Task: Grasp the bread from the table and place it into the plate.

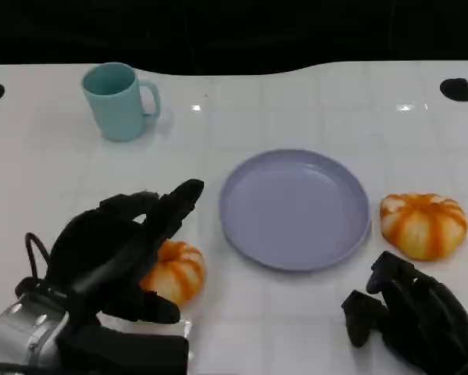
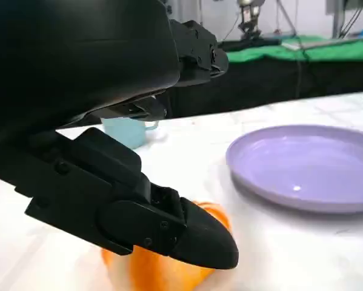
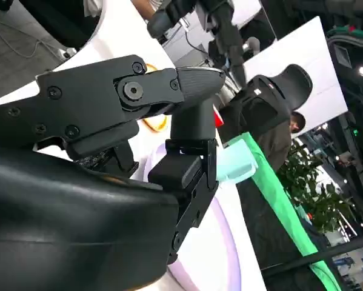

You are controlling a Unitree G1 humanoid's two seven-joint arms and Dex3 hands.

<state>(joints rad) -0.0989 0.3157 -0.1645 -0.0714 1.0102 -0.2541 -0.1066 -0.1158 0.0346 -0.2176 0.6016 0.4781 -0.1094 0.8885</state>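
Note:
An orange-and-white bread (image 1: 177, 271) lies on the white table, left of the lilac plate (image 1: 296, 207). My left hand (image 1: 116, 258) hovers over this bread, its fingers stretched above it and the thumb low at its near side, not closed on it. In the left wrist view the bread (image 2: 151, 270) sits under the thumb, with the plate (image 2: 248, 170) beyond it. A second bread (image 1: 423, 225) lies right of the plate. My right hand (image 1: 409, 312) rests near the table's front right, fingers loosely bent and apart, holding nothing.
A teal mug (image 1: 118, 101) stands at the back left, well away from the plate; it also appears behind my left hand (image 2: 123, 130). The table's dark far edge runs along the back. A person in dark clothes (image 3: 266, 115) stands beyond the table.

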